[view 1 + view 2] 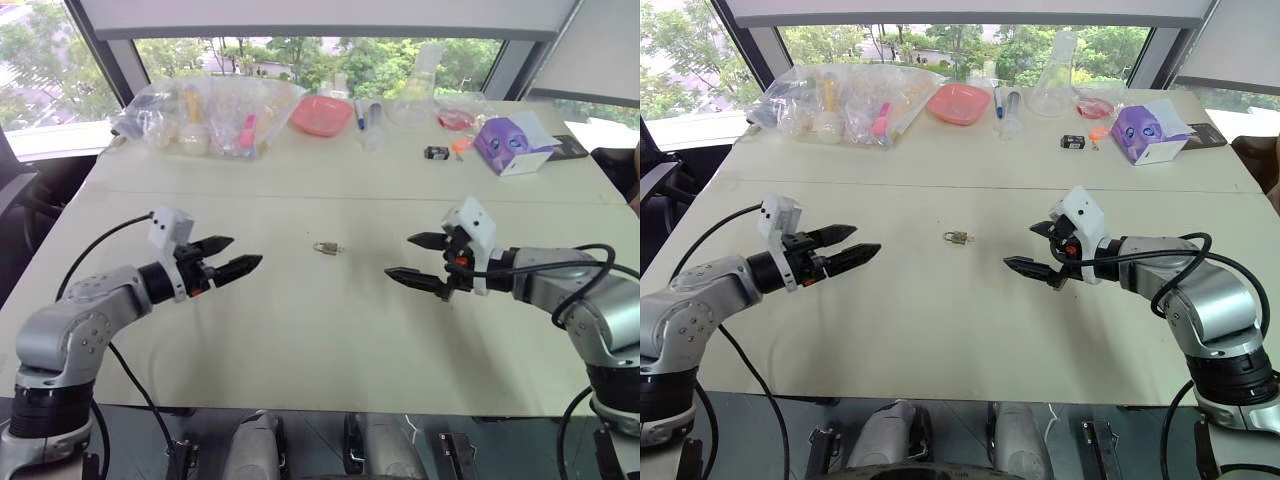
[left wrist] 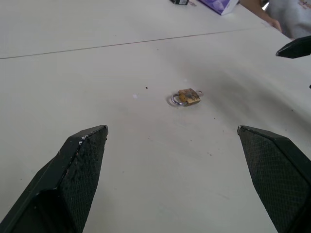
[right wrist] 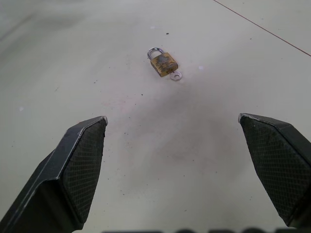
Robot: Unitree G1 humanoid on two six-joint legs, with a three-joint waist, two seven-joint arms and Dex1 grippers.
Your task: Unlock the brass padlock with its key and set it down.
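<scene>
A: Left eye view: what is seen on the surface (image 1: pixel 300 330)?

B: The brass padlock (image 1: pixel 326 247) is seen lying flat near the middle of the pale surface, between the two grippers and well apart from both. In the right wrist view, the key (image 3: pixel 175 75) is seen at the bottom end of the padlock body, opposite the shackle, with its round bow resting on the surface; it appears to be inserted.

A: How are the grippers held?

B: The left gripper (image 1: pixel 228 257) is held above the surface to the left of the padlock, its black fingers spread, nothing between them. The right gripper (image 1: pixel 423 261) is held to the right, fingers likewise spread wide and empty.

A: What is found at the far edge?

B: A clear plastic bag (image 1: pixel 205 115) of small items, a pink dish (image 1: pixel 322 114), a glass flask (image 1: pixel 415 95), a purple box (image 1: pixel 510 145) and a small black box (image 1: pixel 436 153) are placed there.
</scene>
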